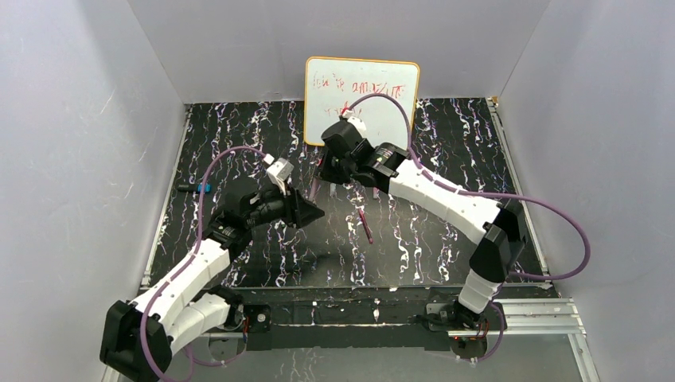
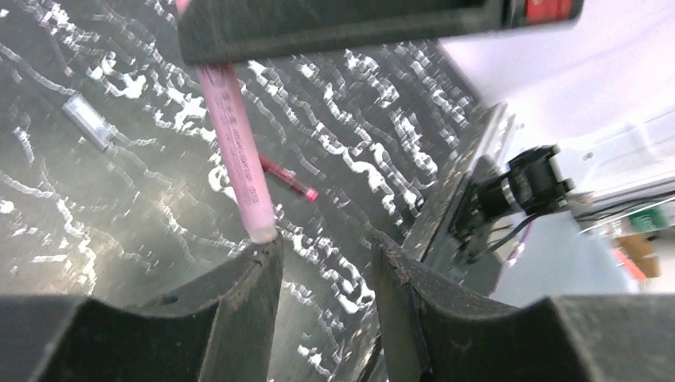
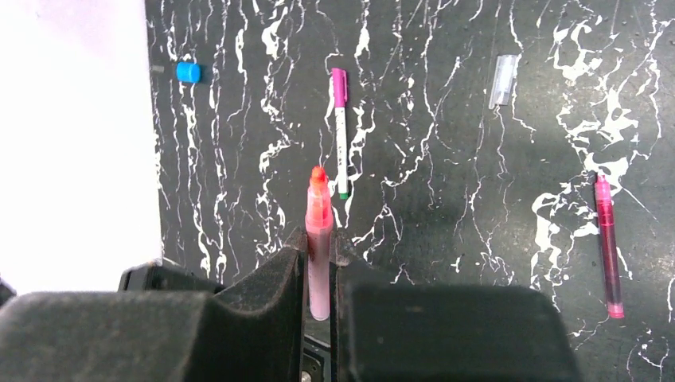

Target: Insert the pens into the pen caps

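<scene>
Pink pen clamped in the right tool, its lower end meeting the left tool above the middle of the tabletop.

Right arm stretched from the near edge toward the whiteboard at the far edge, wrist tipped down; its jaws were closed tight on the pen's barrel, red tip showing past them. Left arm reached in from the near left corner, jaws parted with nothing between, one finger against the pen's pale end. A magenta pen, a white pen with a magenta cap and a clear cap lay on the tabletop, a blue cap near its left edge.
</scene>
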Action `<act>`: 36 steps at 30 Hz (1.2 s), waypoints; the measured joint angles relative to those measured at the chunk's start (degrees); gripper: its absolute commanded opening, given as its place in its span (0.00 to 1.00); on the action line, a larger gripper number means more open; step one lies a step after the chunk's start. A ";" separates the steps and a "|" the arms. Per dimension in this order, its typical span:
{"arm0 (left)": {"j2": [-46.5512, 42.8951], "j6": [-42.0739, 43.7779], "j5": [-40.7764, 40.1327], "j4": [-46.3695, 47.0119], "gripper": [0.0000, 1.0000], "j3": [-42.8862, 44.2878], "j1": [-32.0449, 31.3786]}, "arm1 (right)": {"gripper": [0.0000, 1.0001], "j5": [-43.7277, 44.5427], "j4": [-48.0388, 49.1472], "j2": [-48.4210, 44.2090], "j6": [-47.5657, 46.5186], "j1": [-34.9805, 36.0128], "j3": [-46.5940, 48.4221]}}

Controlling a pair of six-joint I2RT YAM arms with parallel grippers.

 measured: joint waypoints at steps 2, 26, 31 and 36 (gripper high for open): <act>0.52 -4.83 3.37 7.76 0.42 -1.79 1.64 | 0.04 0.37 0.28 -0.79 -0.59 0.79 0.02; 3.76 -12.96 12.07 19.98 0.11 -3.15 3.50 | 0.07 -0.90 0.94 -2.80 -1.44 3.26 -0.11; 3.78 -12.26 12.07 18.69 0.09 -3.13 3.50 | 0.07 -1.01 0.92 -2.80 -1.44 3.43 -0.11; 3.91 -11.04 12.04 17.16 0.00 -3.04 3.52 | 0.07 -0.96 0.81 -2.80 -1.46 3.74 -0.15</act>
